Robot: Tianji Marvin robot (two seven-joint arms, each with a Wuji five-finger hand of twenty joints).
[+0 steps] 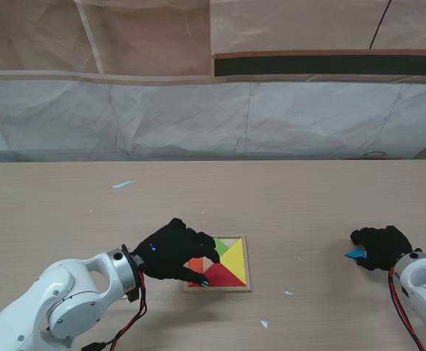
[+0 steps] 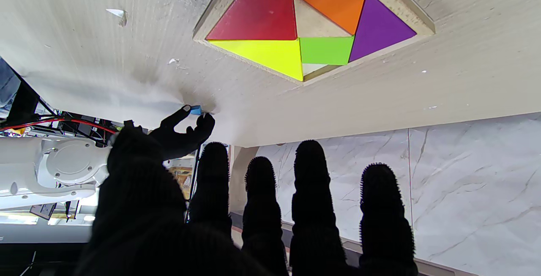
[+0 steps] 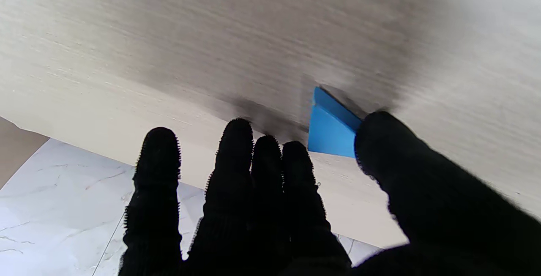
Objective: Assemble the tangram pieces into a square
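The right hand (image 1: 380, 247) was closing on a blue piece (image 1: 356, 254) at the counter's right; the left hand (image 1: 175, 251), empty and spread, hovered over the tray (image 1: 247, 265), awaiting delivery.

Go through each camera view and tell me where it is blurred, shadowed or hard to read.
Stand view: sharp, evenly lit; the left hand hides part of the tray. Left wrist view: tray crisp, fingers dark silhouettes. Right wrist view: table streaked with wood grain, a soft shadow around the blue piece, right hand featureless black.
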